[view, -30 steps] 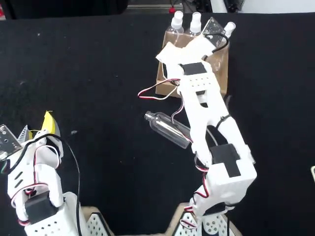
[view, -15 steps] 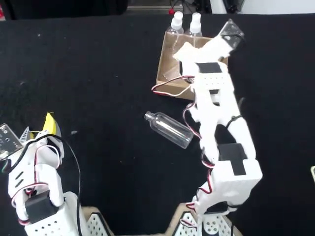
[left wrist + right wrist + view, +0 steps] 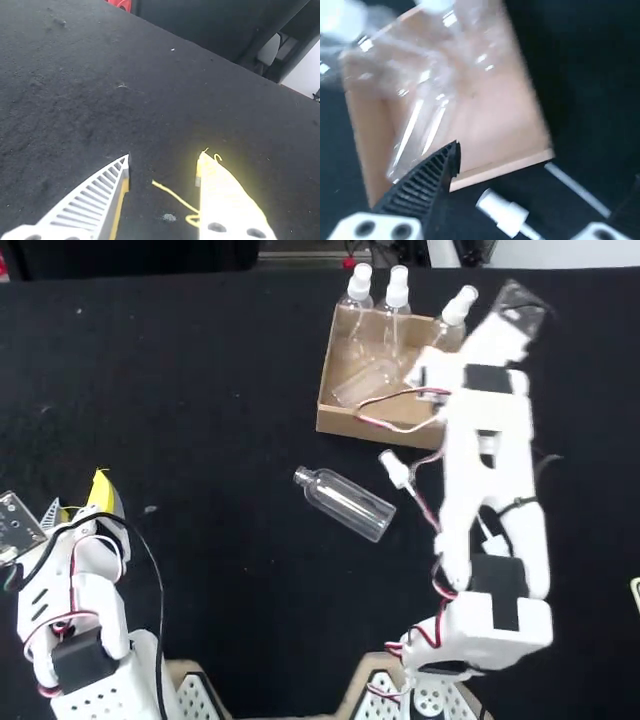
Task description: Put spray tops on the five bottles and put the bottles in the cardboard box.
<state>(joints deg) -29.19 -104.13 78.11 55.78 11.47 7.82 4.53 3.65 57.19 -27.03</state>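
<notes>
Looking down in the high view, the right gripper [image 3: 512, 308] has swung off the box [image 3: 360, 425] to beyond its right edge, uncovering a loose spray top [image 3: 395, 468] on the worktop [image 3: 200, 390] just beside the box's near edge. 3 capped bottles [image 3: 397, 285] stand along the box's far edge and another bottle [image 3: 365, 382] lies inside. The uncapped bottle [image 3: 345, 503] lies unmoved near the worktop's middle. The left gripper [image 3: 72, 502] stays at the left edge.

Left wrist view: its fingers [image 3: 100, 200] stand apart, holding nothing.

Right wrist view: the right gripper's fingers [image 3: 427, 180] gape wide, empty, above the box's near edge and the spray top.
</notes>
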